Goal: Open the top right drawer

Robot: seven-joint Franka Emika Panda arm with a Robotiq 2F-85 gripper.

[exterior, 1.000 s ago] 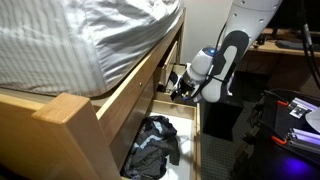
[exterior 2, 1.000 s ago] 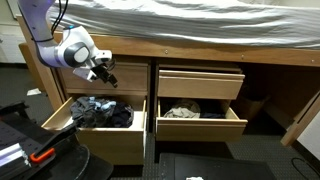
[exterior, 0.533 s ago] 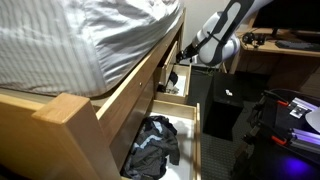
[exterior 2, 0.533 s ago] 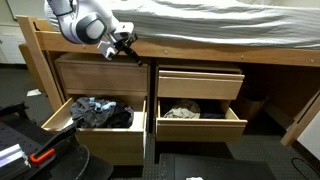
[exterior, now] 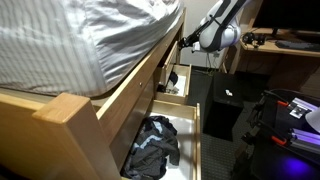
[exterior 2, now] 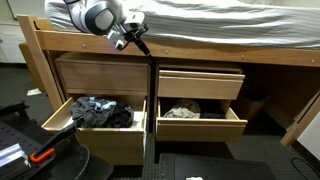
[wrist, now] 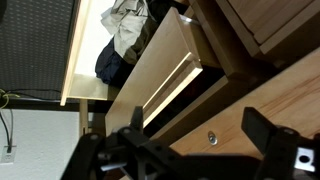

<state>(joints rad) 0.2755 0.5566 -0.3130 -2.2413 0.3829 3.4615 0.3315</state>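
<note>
In an exterior view the top right drawer (exterior 2: 200, 84) is a light wooden drawer under the bed, its front a little proud of the frame. My gripper (exterior 2: 135, 42) hangs above and left of it, by the bed rail over the centre post, touching no drawer. It also shows in the side exterior view (exterior: 190, 40), high beside the mattress edge. In the wrist view my gripper (wrist: 200, 150) has both dark fingers spread wide over bare wood with a small screw (wrist: 211, 138) between them. It holds nothing.
The bottom left drawer (exterior 2: 62, 112) is pulled out with dark clothes (exterior 2: 100, 110). The bottom right drawer (exterior 2: 200, 125) is out with light cloth (exterior 2: 182, 112). The top left drawer (exterior 2: 100, 75) is closed. Black equipment (exterior 2: 25, 150) stands at the front.
My gripper has risen from in front of the top left drawer to the bed rail and moved right toward the centre post. The drawers have not moved.
</note>
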